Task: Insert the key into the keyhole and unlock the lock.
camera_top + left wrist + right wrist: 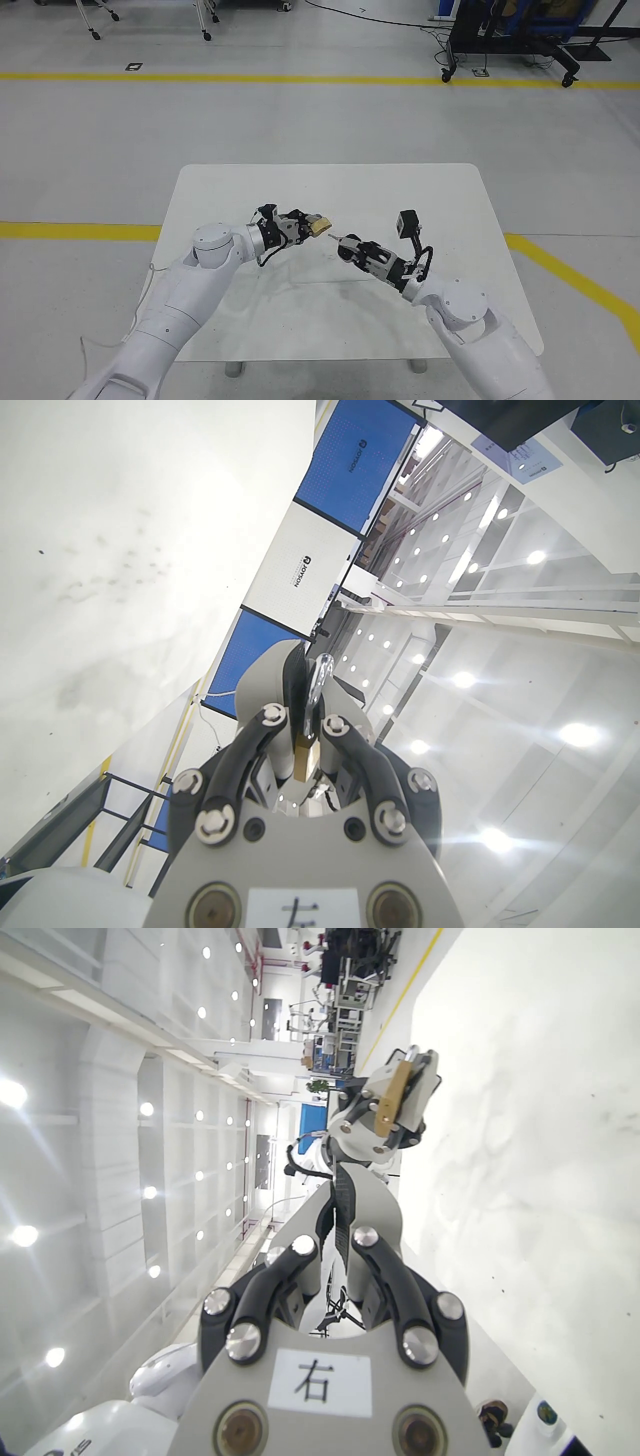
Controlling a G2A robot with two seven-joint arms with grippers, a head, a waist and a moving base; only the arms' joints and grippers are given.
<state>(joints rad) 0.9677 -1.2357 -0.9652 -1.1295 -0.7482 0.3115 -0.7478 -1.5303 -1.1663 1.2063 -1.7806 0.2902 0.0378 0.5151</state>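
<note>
Left hand [308, 226]: fingers clamped on the lock [306, 757], one against each flat face of its brass body. The silver shackle [320, 680] runs out along the fingers toward their tips. The lock is held in the air above the middle of the table [400, 185], not resting on it.

Right hand [336, 1188]: fingers pressed together, pinching the key [335, 239], which shows as a thin pale metal sliver sticking out past the fingertips. It is also held above the table, opposite the left hand, with the key pointed toward the lock.

Key and lock: near each other, the key's tip just beside the brass body. Whether they touch cannot be told.

Floor beyond the table: grey, crossed by a yellow line [300, 78].
</note>
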